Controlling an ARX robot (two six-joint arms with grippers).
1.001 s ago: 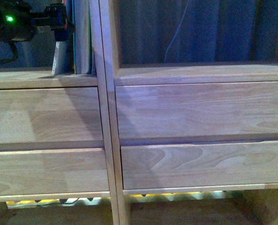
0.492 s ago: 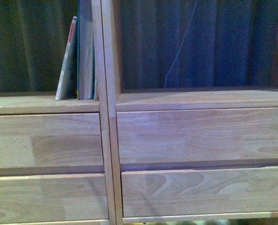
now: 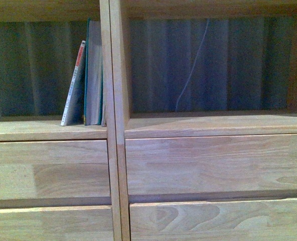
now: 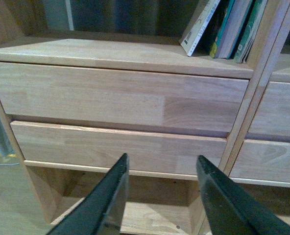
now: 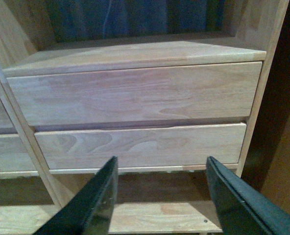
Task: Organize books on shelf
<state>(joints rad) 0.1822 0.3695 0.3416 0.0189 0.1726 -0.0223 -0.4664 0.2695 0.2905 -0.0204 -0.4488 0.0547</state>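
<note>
1. Front view: we see the shelf (image 3: 113,130) as two columns split by an upright post. The books (image 3: 88,75) stand in the left compartment, packed into its right-hand corner against the post. The thin white paperback (image 3: 74,85) leans on the taller teal books (image 3: 94,73), its foot just outside theirs on the board. The right compartment holds no books; a pale cord (image 3: 191,65) hangs at its back. Neither arm shows here.

2. Left wrist view: our left gripper (image 4: 159,196) hangs low before the drawer fronts (image 4: 120,100), jaws apart and holding nothing. The books appear at the far end of the board above the upper drawer, well apart from the jaws. Here we read several spines, teal and yellow among them, which the front view blurs into one block.

3. Right wrist view: our right gripper (image 5: 159,196) also has its jaws apart and empty, facing the right column's drawers; no book is in sight from here.

4. Handling, as we judge it: the paperback looks light and floppy, likely to bend or slide, so we would pinch it near the spine. The teal books look stiffer and heavier; we would take them across the spine, low down.
</note>
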